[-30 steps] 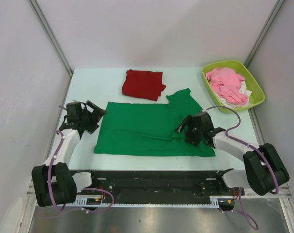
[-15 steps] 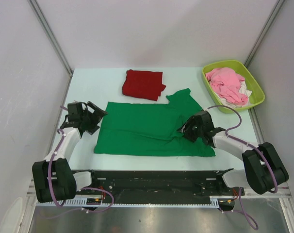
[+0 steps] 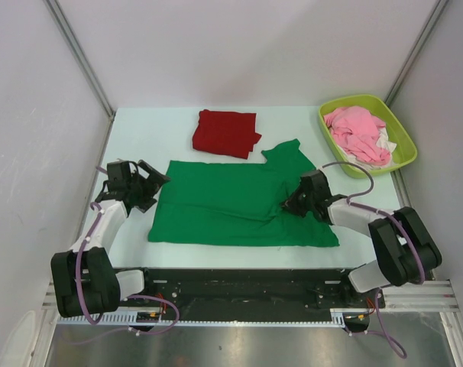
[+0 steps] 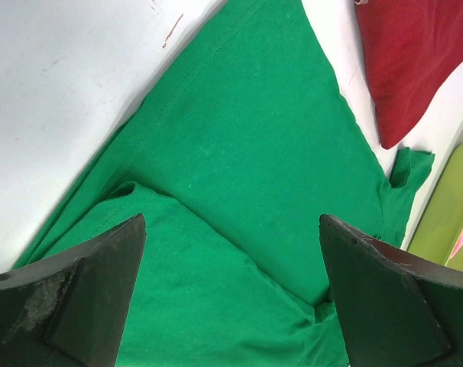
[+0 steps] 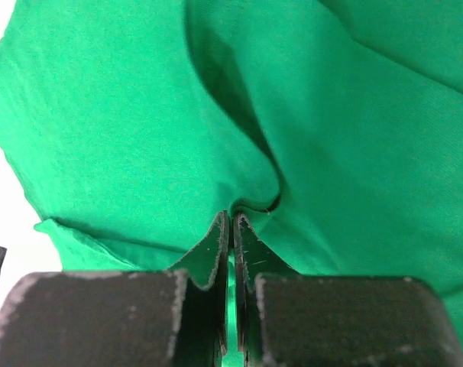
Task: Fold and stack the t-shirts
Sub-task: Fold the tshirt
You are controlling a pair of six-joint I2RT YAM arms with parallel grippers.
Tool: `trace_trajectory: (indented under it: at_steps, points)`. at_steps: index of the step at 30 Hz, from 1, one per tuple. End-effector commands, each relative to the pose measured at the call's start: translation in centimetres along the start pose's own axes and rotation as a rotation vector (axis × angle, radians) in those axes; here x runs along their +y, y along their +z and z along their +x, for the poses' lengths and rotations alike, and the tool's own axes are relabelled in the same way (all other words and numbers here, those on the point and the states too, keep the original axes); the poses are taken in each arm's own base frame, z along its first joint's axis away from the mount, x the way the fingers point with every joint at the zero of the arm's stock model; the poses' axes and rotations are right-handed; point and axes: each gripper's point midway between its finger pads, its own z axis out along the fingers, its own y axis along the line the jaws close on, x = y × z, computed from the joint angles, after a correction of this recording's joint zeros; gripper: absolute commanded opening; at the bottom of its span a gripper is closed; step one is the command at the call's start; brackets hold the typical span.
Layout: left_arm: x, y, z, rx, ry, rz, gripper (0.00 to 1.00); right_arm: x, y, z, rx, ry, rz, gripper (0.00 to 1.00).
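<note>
Right fingers [image 5: 220, 241] pinch a fold of the green t-shirt [image 3: 224, 206] on the surface [image 3: 144, 130]; left fingers [image 4: 94, 290] stand wide apart at its left edge.

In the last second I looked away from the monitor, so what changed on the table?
The right gripper closed its open jaws on a raised fold of the green t-shirt near the right sleeve and now pinches it. The left gripper stayed open at the shirt's left edge. The red t-shirt and the basin did not move.
</note>
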Motion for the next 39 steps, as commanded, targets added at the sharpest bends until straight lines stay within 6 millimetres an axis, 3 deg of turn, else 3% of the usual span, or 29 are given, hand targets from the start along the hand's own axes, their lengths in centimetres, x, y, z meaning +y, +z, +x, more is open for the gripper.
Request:
trace_trajectory:
  at_steps: [1, 9, 11, 12, 13, 16, 17, 19, 22, 26, 27, 29, 30, 31, 36, 39]
  points:
    - [-0.9, -0.2, -0.6, -0.013, 0.042, 0.038, 1.0, 4.7, 0.4, -2.1, -0.068, -0.04, -0.106, 0.0]
    - [-0.7, -0.3, -0.9, -0.016, 0.044, 0.027, 1.0, 8.5, 1.8, -1.3, -0.021, -0.073, -0.222, 0.0]
    - [-0.6, -0.3, -0.9, -0.017, 0.044, 0.024, 1.0, 9.4, 2.6, -0.7, 0.014, -0.086, -0.264, 0.06]
    - [-0.6, -0.4, -0.9, -0.019, 0.044, 0.023, 1.0, 9.7, 2.8, -0.4, 0.028, -0.086, -0.277, 0.1]
    - [-0.4, -0.4, -0.8, -0.02, 0.043, 0.021, 1.0, 10.6, 2.9, -0.6, 0.022, -0.094, -0.322, 0.3]
    - [-0.2, -0.4, -0.6, -0.02, 0.041, 0.018, 1.0, 11.7, 3.1, -0.4, 0.056, -0.099, -0.391, 0.59]
    - [-0.2, -0.6, -0.7, -0.025, 0.043, 0.022, 1.0, 11.9, 2.9, -1.1, 0.041, -0.094, -0.405, 0.66]
    - [0.0, -0.7, -0.7, -0.033, 0.045, 0.016, 1.0, 12.7, 2.2, -1.9, 0.026, -0.107, -0.449, 0.84]
    - [0.1, -1.3, -0.7, -0.05, 0.056, 0.021, 1.0, 13.7, -0.1, -4.3, -0.039, -0.127, -0.493, 1.0]
    - [0.2, -1.9, -0.4, -0.051, 0.077, 0.031, 1.0, 14.1, -4.5, -7.7, -0.177, -0.2, -0.497, 1.0]
    - [0.1, -2.0, -0.3, -0.051, 0.084, 0.034, 1.0, 14.0, -6.6, -8.6, -0.216, -0.214, -0.493, 1.0]
    - [0.5, -2.1, 0.1, -0.04, 0.092, 0.029, 1.0, 12.8, -8.0, -9.9, -0.274, -0.254, -0.442, 1.0]
    - [0.8, -2.2, 0.6, -0.031, 0.094, 0.033, 1.0, 11.1, -8.2, -9.9, -0.265, -0.254, -0.375, 1.0]
    - [0.8, -2.2, 0.8, -0.029, 0.096, 0.046, 1.0, 9.9, -9.4, -11.5, -0.323, -0.251, -0.332, 1.0]
    - [1.1, -1.9, 2.9, 0.036, 0.101, 0.085, 1.0, 1.3, -9.8, -13.1, -0.333, -0.218, -0.016, 1.0]
    - [1.2, -1.6, 3.2, 0.052, 0.126, 0.082, 1.0, -1.9, -9.7, -13.7, -0.322, -0.183, 0.094, 1.0]
